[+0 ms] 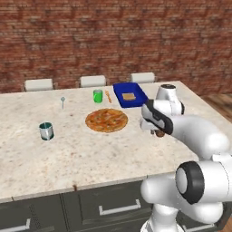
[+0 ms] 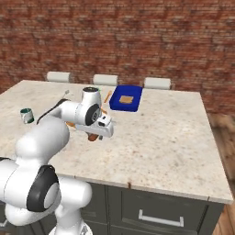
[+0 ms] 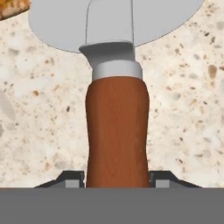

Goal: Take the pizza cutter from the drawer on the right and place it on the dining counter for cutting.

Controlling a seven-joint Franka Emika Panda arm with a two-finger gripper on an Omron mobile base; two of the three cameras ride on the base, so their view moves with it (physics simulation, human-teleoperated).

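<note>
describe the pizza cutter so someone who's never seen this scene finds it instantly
On the speckled beige dining counter, look just right of the pizza. The pizza cutter sits there between the gripper's fingers. Its reddish-brown wooden handle and round silver blade set it apart from the thin orange stick.

Red brick wall; 3 pale chairs; wood floor

My two base cams sit behind arm, left and right, looking forward-down over dining counter; both share pizza, blue tray. Hand cam very close, looking along pizza cutter handle onto countertop.
</note>
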